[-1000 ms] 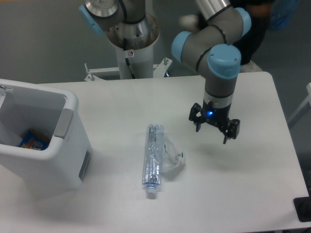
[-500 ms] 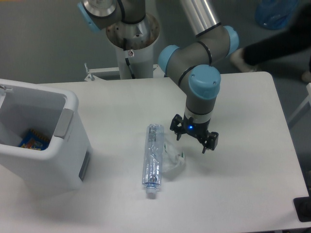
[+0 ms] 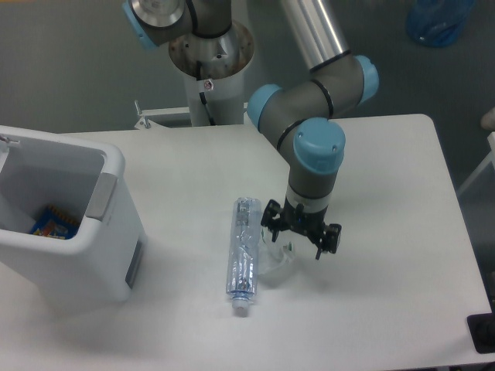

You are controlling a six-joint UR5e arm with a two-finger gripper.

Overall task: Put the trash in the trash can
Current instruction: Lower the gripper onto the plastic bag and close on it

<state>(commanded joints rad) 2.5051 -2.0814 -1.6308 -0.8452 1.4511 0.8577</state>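
Note:
A crinkled clear plastic bottle (image 3: 243, 253) with a white cap lies lengthwise on the white table, cap toward the front. Against its right side sits a smaller crumpled clear wrapper (image 3: 276, 259). My gripper (image 3: 300, 236) hangs open just above the wrapper's right edge, fingers pointing down, nothing between them. The white trash can (image 3: 112, 166) stands at the left edge of the table, open on top, with a blue packet (image 3: 54, 222) lying inside.
The arm's base column (image 3: 209, 69) rises at the back of the table behind the bottle. A dark object (image 3: 483, 332) sits at the front right table corner. The table's right edge lies well beyond the gripper.
The gripper has travelled left and slightly down, from open table on the right to directly over the crumpled wrapper. Bottle, wrapper and trash can have not moved.

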